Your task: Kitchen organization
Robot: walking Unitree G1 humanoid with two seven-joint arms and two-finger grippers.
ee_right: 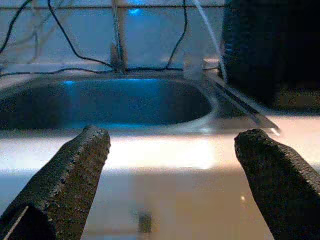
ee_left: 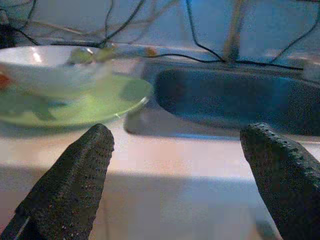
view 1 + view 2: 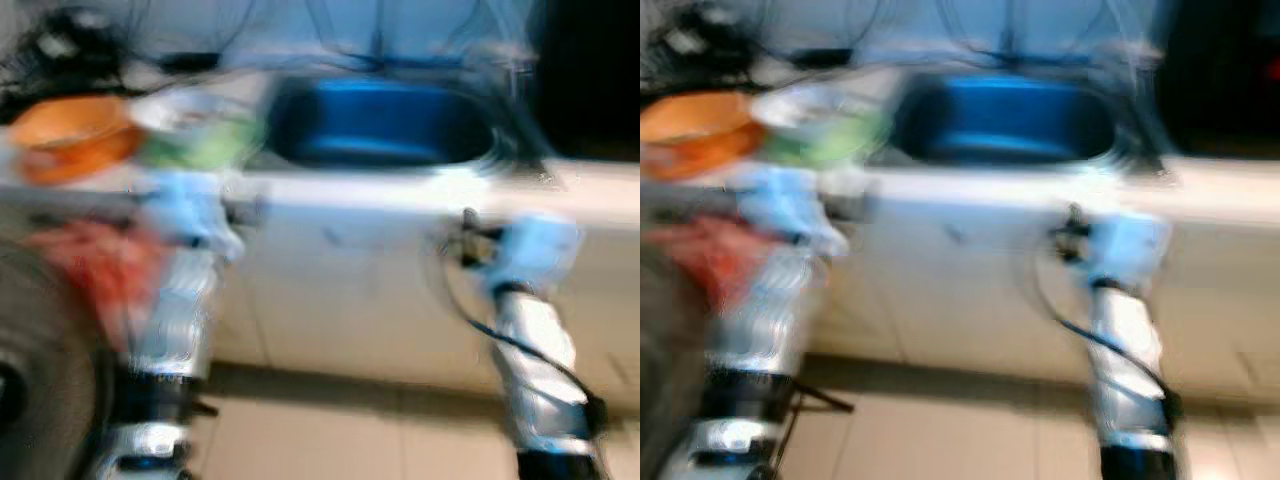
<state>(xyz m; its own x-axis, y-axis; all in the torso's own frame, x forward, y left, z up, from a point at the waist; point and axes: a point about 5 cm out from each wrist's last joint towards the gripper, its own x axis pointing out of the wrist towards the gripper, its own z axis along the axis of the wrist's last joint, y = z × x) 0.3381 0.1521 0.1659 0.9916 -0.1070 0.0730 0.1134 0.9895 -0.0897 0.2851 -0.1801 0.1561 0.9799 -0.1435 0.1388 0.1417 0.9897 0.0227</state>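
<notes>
Orange plastic bowl (image 3: pixel 75 135) sits at about ten o'clock in the blurred head view, on the pale countertop (image 3: pixel 330 190). Just beside it, toward eleven o'clock, a white ceramic bowl (image 2: pixel 47 67) rests on a light green plate (image 2: pixel 85 107). Below them, at nine o'clock, hangs something red (image 3: pixel 100 265) too smeared to name.

At nine o'clock the left gripper (image 2: pixel 175 170) is raised before the counter edge with its two black fingers spread wide and nothing between them; the plate and bowl lie just beyond its tips.

At twelve o'clock lies the dark steel sink basin (image 3: pixel 380 125), apparently bare inside, with black cables (image 1: pixel 65 40) trailing along the tiled wall behind it.

At four o'clock the right gripper (image 1: pixel 175 170) faces the sink, fingers likewise spread and holding nothing.

Judging by this, the organizing has barely started: the dishes are all on the counter, neither claw has a grip on anything, and everything is left to sort.
</notes>
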